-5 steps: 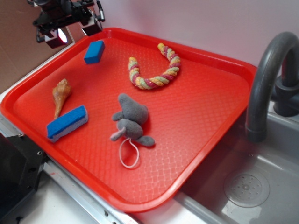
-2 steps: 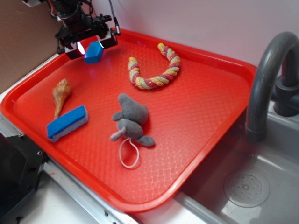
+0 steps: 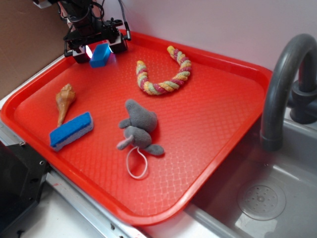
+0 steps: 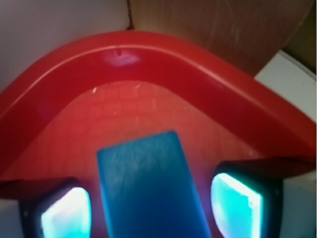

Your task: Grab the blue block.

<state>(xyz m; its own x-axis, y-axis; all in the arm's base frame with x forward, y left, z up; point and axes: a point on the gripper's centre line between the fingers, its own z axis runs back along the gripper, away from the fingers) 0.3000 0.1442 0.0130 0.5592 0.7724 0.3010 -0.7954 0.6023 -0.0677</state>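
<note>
At this moment your gripper (image 3: 97, 49) was down in the far left corner of the red tray (image 3: 213, 124), with its jaws spread wide and the blue block (image 3: 101, 54) sitting between them. In the wrist view the block (image 4: 148, 191) filled the middle of the frame, and the two glowing finger pads (image 4: 237, 205) stood on either side of it with a gap of tray floor showing on each side, so nothing was clamped yet. The block looked to be resting on the tray, close to the raised rim at the corner. By my reading, you had the approach and alignment done; what remained was to close on the block and lift it clear. The blue-topped sponge (image 3: 71, 130), the seashell (image 3: 65, 98), the grey plush toy (image 3: 137, 129) and the rope ring (image 3: 163, 73) all lay well apart from the gripper, so none of them was in your way.
</note>
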